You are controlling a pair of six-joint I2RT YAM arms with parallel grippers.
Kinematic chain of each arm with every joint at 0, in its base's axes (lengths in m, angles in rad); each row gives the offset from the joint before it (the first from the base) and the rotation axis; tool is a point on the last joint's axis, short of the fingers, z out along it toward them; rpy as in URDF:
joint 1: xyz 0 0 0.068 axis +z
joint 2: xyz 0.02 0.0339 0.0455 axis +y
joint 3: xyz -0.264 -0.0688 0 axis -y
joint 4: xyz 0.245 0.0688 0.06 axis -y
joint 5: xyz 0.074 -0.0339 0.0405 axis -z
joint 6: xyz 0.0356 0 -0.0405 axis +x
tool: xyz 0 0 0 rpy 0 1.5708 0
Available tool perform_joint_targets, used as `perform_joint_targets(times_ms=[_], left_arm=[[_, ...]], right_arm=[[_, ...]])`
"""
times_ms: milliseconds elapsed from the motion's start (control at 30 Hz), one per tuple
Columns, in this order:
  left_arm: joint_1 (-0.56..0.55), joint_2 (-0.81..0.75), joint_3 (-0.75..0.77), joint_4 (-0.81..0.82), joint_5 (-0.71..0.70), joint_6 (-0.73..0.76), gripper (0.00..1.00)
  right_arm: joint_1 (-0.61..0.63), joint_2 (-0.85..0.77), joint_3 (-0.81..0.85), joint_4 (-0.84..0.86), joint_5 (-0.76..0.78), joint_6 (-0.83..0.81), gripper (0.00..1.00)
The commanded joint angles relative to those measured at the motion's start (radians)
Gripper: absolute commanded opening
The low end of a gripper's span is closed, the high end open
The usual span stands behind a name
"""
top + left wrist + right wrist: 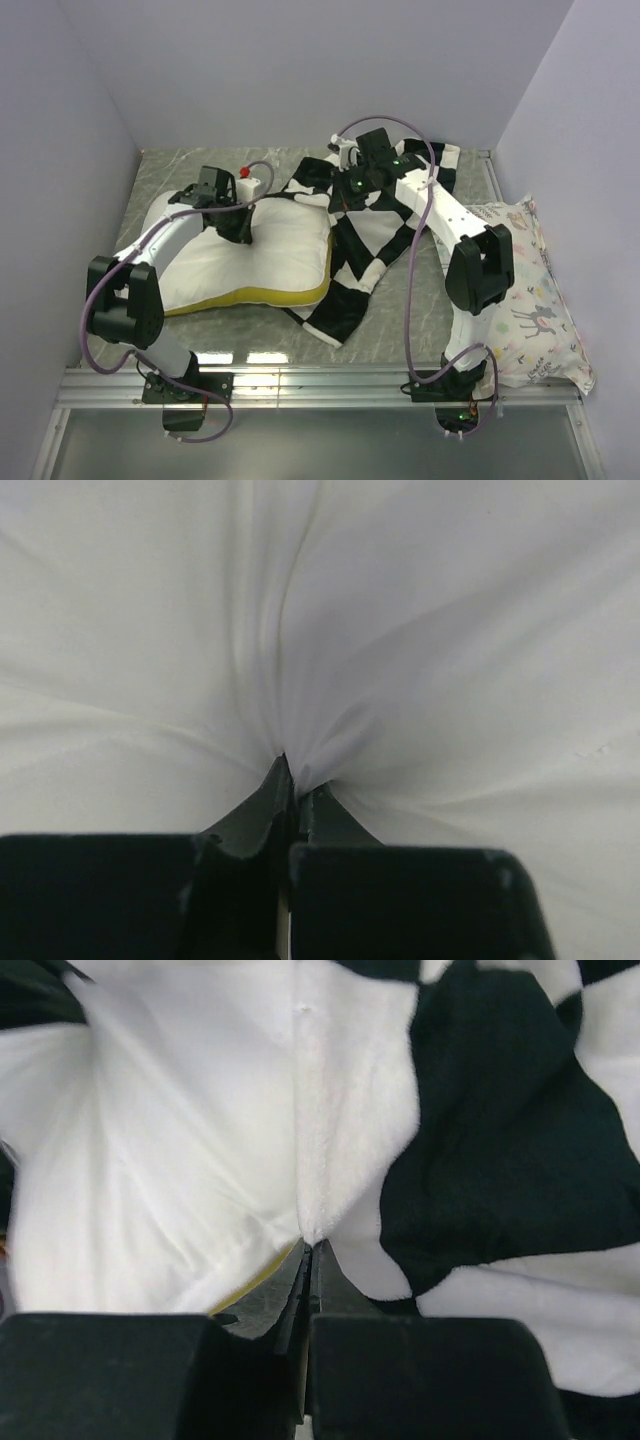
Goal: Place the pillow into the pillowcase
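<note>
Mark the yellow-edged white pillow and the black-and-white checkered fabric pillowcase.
Yellow-edged white pillow (288, 243), top external view, its bare white face.
Black-and-white checkered fabric pillowcase (360, 250), top external view, middle of the cloth.

On the table, pillow left of and touching pillowcase.

Pillow: smooth, matt white woven cloth, thin enough to gather into fine creases that fan out from the pinched tips of the left gripper.
Pillowcase: thick fleecy cloth, matt, with a short fuzzy nap; the nap shows clearest on the white strip just ahead of the closed tips of the right gripper.
Left gripper: matt black plastic fingers, lightly scuffed along the edges.
Right gripper: the same matt black plastic.
Table: hard grey-green marbled top with a faint sheen.
Rail: bare brushed metal, catching pale reflections.
Printed pillow: smooth matt cloth.
</note>
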Motion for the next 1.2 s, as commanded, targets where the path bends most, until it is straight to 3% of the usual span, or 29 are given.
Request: perform_joint_targets(times_ms=[0, 333, 400, 467, 500, 567, 600, 633, 667, 767, 833, 1100, 1167], left_arm=[[-0.075, -0.002, -0.048, 0.191, -0.047, -0.132, 0.00], [-0.056, -0.051, -0.114, 0.478, -0.077, -0.543, 0.00], [-0.059, -0.047, -0.107, 0.495, -0.080, -0.554, 0.00], [-0.059, -0.024, -0.076, 0.431, -0.050, -0.496, 0.09], [-0.059, 0.002, -0.030, 0.386, 0.054, -0.455, 0.23], [-0.059, 0.021, 0.027, 0.210, 0.219, -0.254, 0.37], [-0.059, 0.004, 0.048, 0.171, 0.317, -0.168, 0.65], [-0.059, -0.019, 0.044, 0.154, 0.346, -0.064, 0.71], [-0.061, -0.043, 0.039, 0.112, 0.367, -0.007, 0.90], [-0.099, -0.129, 0.033, 0.074, 0.371, 0.187, 0.98], [-0.176, -0.174, 0.015, 0.075, 0.305, 0.280, 0.99], [-0.547, -0.168, -0.157, 0.279, -0.016, 0.398, 0.99], [-0.592, -0.150, -0.188, 0.337, -0.066, 0.428, 0.99]], right_arm=[[0.001, 0.045, 0.071, 0.052, -0.055, 0.064, 0.00], [0.001, 0.056, 0.059, 0.029, -0.081, 0.093, 0.00], [-0.002, 0.040, 0.036, 0.031, -0.038, 0.094, 0.22], [-0.008, 0.016, 0.021, 0.008, 0.040, 0.093, 0.33], [-0.013, -0.001, -0.017, 0.003, 0.062, 0.087, 0.42], [-0.036, -0.070, -0.086, 0.013, 0.106, 0.079, 0.50], [-0.043, -0.096, -0.164, 0.019, 0.144, 0.074, 0.59], [-0.062, -0.120, -0.201, 0.025, 0.163, 0.067, 0.62], [-0.069, -0.163, -0.235, 0.023, 0.178, 0.065, 0.63], [-0.099, -0.225, -0.338, 0.011, 0.188, 0.053, 0.63], [-0.111, -0.246, -0.395, 0.010, 0.175, 0.051, 0.62], [-0.217, -0.250, -0.475, 0.006, 0.047, 0.090, 0.60], [-0.240, -0.248, -0.473, -0.012, 0.011, 0.081, 0.61]])
